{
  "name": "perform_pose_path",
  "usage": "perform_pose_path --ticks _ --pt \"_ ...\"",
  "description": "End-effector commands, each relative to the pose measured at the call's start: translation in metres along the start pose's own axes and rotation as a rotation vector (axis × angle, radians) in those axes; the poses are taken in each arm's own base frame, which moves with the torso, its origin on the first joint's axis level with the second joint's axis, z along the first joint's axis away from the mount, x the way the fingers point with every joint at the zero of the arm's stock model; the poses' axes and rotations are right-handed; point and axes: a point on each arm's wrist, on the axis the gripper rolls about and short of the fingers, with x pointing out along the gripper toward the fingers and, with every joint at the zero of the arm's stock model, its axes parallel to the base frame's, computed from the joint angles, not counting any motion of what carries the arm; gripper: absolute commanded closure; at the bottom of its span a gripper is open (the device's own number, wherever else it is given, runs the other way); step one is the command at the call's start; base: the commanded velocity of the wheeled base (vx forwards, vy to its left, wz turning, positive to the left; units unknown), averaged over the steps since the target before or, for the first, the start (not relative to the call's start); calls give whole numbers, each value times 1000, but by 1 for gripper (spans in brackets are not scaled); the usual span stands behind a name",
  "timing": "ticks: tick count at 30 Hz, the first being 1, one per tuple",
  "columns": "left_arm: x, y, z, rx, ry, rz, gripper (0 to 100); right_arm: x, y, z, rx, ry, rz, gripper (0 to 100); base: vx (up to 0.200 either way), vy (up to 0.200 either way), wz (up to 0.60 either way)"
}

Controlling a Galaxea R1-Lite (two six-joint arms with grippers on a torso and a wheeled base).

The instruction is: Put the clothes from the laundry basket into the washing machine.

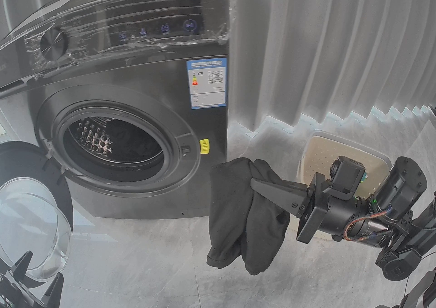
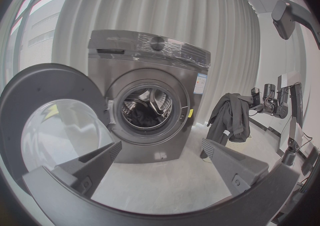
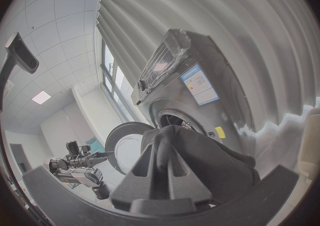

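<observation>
Your right end effector (image 1: 253, 182) is clamping a dark garment (image 1: 240, 222), which is hanging in the air between the washing machine (image 1: 136, 77) and the laundry basket (image 1: 318, 152). Your right arm (image 1: 363, 220) is hiding part of the basket. Your left end effector (image 2: 159, 143) is hovering wide apart by the open door (image 1: 27, 213). Some dark clothes (image 1: 131, 143) are lying in the drum (image 1: 93, 136), hard to make out.

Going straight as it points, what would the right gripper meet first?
Carrying the black garment, it probably reaches the dark grey washing machine's front panel, right of the round opening; depth unclear.
</observation>
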Motion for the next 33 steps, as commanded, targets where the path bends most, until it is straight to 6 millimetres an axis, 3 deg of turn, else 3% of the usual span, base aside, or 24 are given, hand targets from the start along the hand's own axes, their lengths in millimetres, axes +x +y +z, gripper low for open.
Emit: perform_pose_path --ticks 1,12,18,33 --pt "1 1 -5 -2 17 2 0 0 1 -1 1 3 4 100 0 0 0" --pt "1 1 -5 -4 18 0 0 0 -2 1 -5 -4 -7 100 0 0 0" --pt "1 1 -5 -4 17 -1 0 0 -2 1 -7 -4 -7 100 0 0 600" --pt "1 1 -5 -10 17 0 0 -7 -4 -7 -35 35 -28 100 0 0 0"
